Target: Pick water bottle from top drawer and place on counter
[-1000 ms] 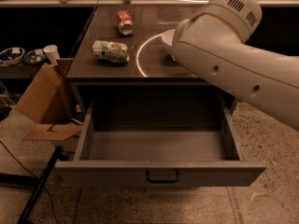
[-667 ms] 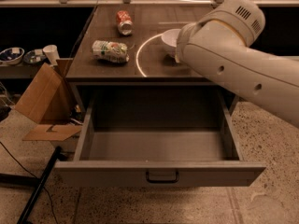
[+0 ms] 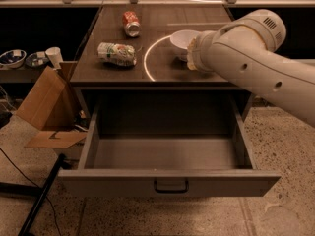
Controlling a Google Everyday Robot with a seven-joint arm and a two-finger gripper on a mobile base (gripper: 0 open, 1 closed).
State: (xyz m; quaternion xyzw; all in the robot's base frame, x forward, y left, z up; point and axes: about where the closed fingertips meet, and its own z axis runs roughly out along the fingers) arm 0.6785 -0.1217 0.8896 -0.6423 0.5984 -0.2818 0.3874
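The top drawer [image 3: 167, 182] is pulled wide open, and its grey inside [image 3: 165, 154] shows nothing in it. The water bottle is out of view. The counter [image 3: 106, 73] is dark brown with a thin white circle line [image 3: 147, 58]. My white arm [image 3: 246, 63] reaches in from the right over the counter, and its end sits beside a white bowl [image 3: 182, 40]. My gripper is hidden behind the arm's end, over the counter's right part near the bowl.
A red soda can [image 3: 131, 23] lies at the back of the counter. A white-and-green packet [image 3: 117, 53] lies at its left front. A cardboard box [image 3: 47, 102], a cup [image 3: 53, 57] and small dishes [image 3: 14, 58] are on the left. A black pole [image 3: 39, 195] lies on the floor.
The arm has drawn back to the right, uncovering more of the white bowl. The drawer and the things on the counter have not moved.
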